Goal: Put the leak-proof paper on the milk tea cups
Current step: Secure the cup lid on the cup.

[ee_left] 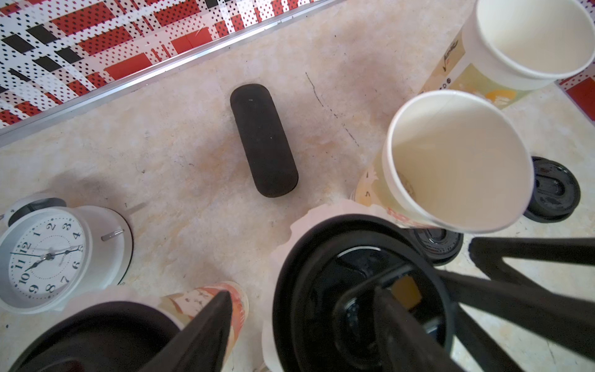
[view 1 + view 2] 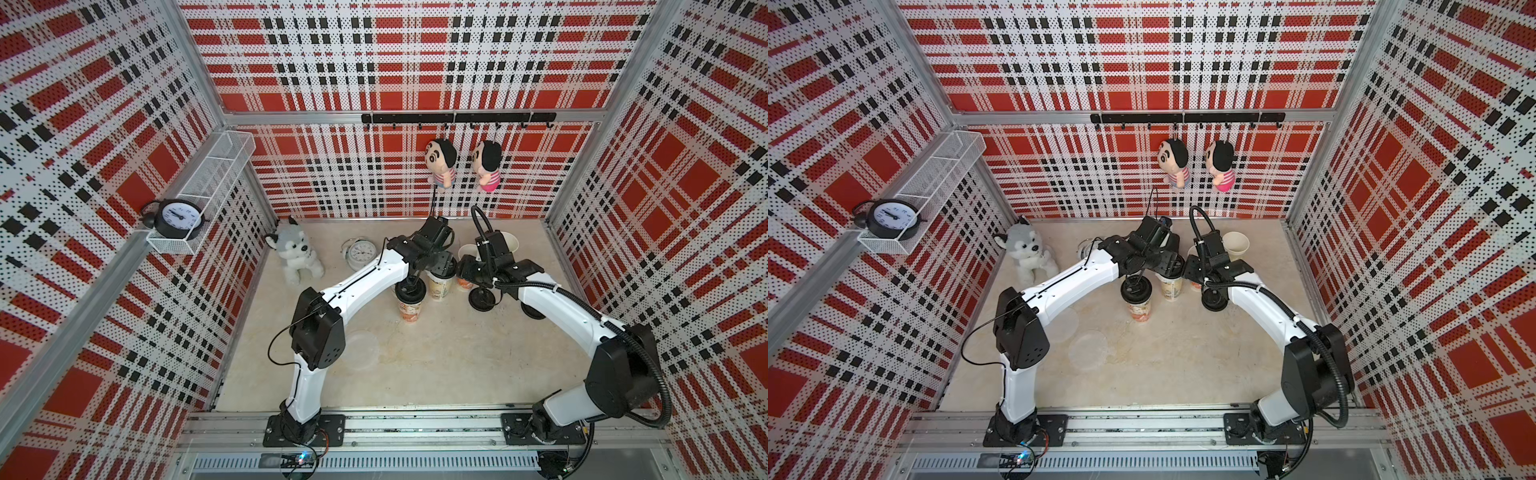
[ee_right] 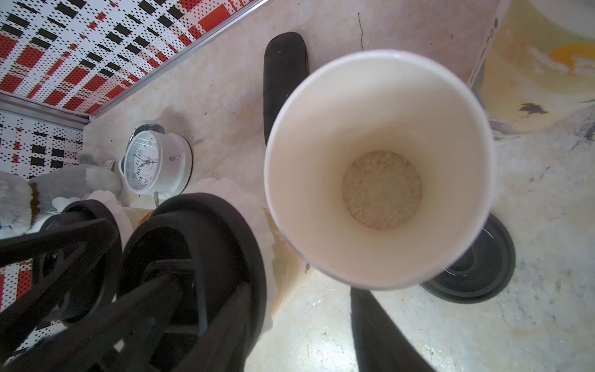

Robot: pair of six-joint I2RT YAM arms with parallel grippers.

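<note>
Loose leak-proof paper (image 2: 1088, 349) is seen lying unused on the near counter (image 2: 1183, 374). Two milk tea cups (image 2: 409, 309) are already papered and lidded beneath the open-jawed left pincer (image 1: 302, 299). Farther back, two cups are left uncovered, and whether the right pincer (image 2: 468, 270) is gripping anything cannot be told.

Two milk tea cups (image 2: 1139, 309) wear black lids (image 2: 1136, 289) — leak-proof paper (image 2: 1089, 350) lying loose near them.

Two milk tea cups (image 2: 409, 312) stood upright with scalloped leak-proof paper (image 1: 306, 222) poking out under their black lids (image 1: 283, 290). Two more open cups (image 1: 457, 161) stood uncovered nearby, and spare sheets (image 2: 1088, 349) lay flat on the table.
</note>
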